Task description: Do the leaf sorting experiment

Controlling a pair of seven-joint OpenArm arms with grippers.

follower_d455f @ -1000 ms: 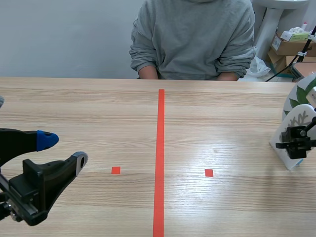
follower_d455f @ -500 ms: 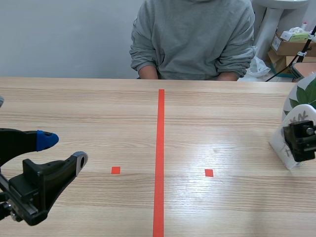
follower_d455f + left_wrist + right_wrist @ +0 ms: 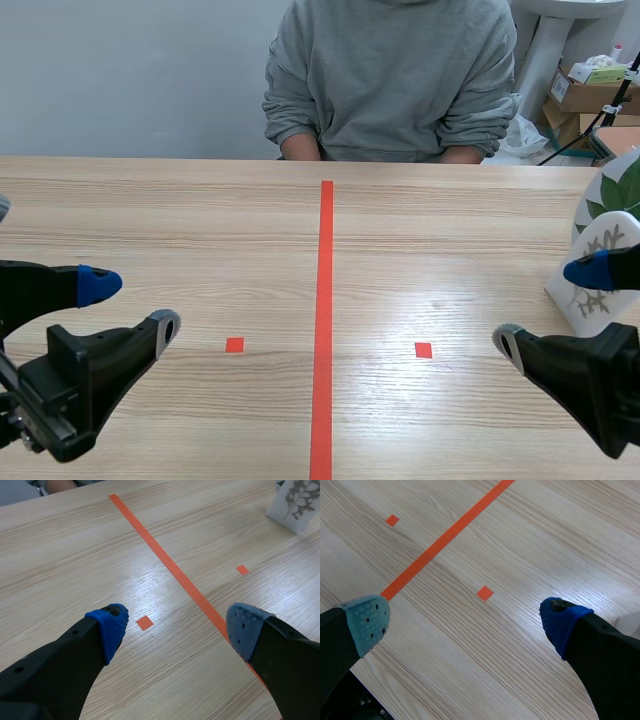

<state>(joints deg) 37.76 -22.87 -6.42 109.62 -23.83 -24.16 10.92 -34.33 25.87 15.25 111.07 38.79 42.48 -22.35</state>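
Pale wood grain runs across the table (image 3: 200, 220), split down its middle by the orange-red tape line (image 3: 325, 300), with one small tape square (image 3: 234, 344) on the left half and another (image 3: 423, 349) on the right. A person in a grey hoodie (image 3: 390, 80) sits at the far side, arms resting at the table's edge. No card to be sorted is in view, only the containers to sort into, white with leaf prints, standing at the far right edge of the table. The right gripper (image 3: 547, 306) hangs low just in front of them, jaws wide and empty, its blue pad overlapping the nearer container's lower part in the scene view — touching or merely in front, I cannot say. The left gripper (image 3: 132, 305) sits well apart on the other half, only partly open and holding nothing. The main risk looks to be at those containers: one standing near the table's edge would likely topple or slide off if a thick finger nudged it.
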